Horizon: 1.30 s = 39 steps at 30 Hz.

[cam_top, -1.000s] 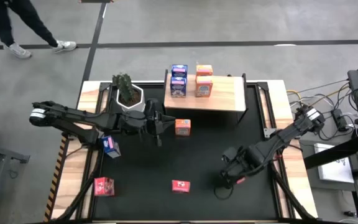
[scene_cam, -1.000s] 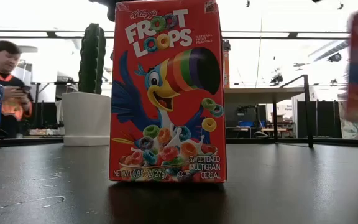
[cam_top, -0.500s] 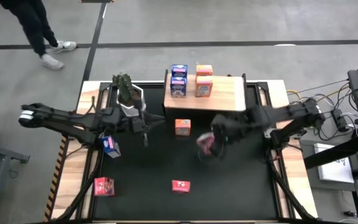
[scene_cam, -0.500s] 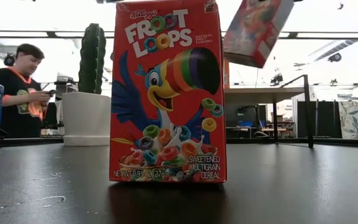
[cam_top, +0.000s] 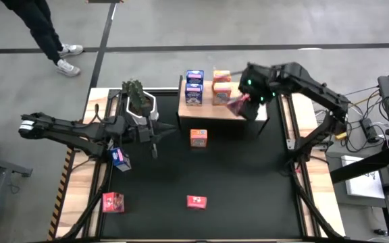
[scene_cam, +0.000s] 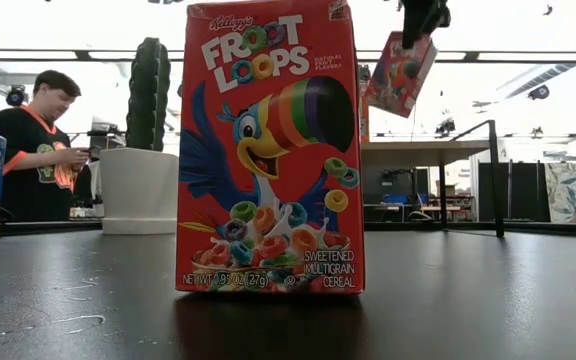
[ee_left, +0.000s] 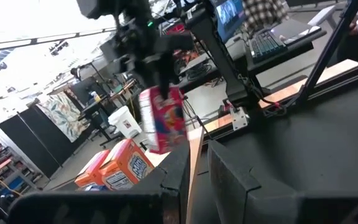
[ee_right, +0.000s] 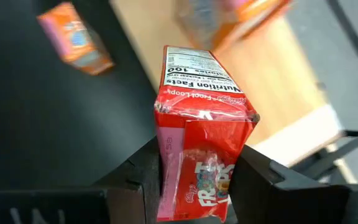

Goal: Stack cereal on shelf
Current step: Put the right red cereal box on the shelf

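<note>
My right gripper (cam_top: pixel 250 100) is shut on a red cereal box (cam_top: pixel 238 105), held in the air over the right part of the wooden shelf (cam_top: pixel 205 113). The box also shows in the low view (scene_cam: pixel 400 72) and the left wrist view (ee_left: pixel 162 118). Blue boxes (cam_top: pixel 194 88) and orange boxes (cam_top: pixel 221 88) stand on the shelf. On the black mat lie an orange box (cam_top: pixel 198 138), a blue box (cam_top: pixel 120 158) and two red boxes (cam_top: pixel 113 202) (cam_top: pixel 196 201). My left gripper (cam_top: pixel 155 132) hovers slightly open with nothing in it, left of the orange box. My right gripper pinches the red box near its upper end (ee_right: pixel 166 168), one finger (ee_right: pixel 143 177) on each of two opposite faces. The fingers come slanting down from above. The box hangs tilted below them (scene_cam: pixel 398 80), clear of the shelf.
A white pot with a cactus (cam_top: pixel 139 101) stands at the mat's far left, beside the shelf. A red box (scene_cam: pixel 268 150) fills the low view's middle. A person (scene_cam: pixel 38 150) stands beyond the table's far left. Bare mat (cam_top: pixel 248 175) lies on the right.
My right gripper has carried the red box from the mat's near right up and toward the far edge, to over the shelf's right part, rolling its wrist on the way. My left gripper has drawn back toward the table's left edge.
</note>
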Tool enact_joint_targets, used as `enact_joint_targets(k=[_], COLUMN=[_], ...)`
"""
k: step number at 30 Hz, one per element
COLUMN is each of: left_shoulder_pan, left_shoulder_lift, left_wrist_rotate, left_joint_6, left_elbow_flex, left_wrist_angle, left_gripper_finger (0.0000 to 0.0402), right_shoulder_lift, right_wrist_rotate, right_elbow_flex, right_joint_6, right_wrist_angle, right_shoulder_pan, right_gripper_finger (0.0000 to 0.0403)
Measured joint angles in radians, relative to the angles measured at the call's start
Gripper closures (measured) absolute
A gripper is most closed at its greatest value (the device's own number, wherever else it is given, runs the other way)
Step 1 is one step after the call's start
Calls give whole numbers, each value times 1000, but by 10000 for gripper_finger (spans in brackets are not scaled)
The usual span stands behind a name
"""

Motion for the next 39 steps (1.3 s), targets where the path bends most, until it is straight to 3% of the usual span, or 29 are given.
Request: enact_joint_targets(k=[9,17,24,39], left_shoulder_pan=[0,0,0,0], left_shoulder_lift=[0,0,1,1], left_wrist_rotate=[0,0,-1,-1], left_joint_6=[0,0,0,0], left_elbow_flex=[0,0,-1,-2], left_wrist_angle=[-7,-12,-14,-20], left_gripper_finger=[361,361,361,361], right_shoulder_lift=[45,85,120,141], right_wrist_rotate=[29,41,127,201], right_elbow_flex=[-24,-43,-43,-40], right_joint_6=[-310,-567,-594,-612], right_wrist_angle=[-2,-1,3,14], right_shoulder_pan=[-209,-241,-242,-242], right_gripper_finger=[266,266,258,164])
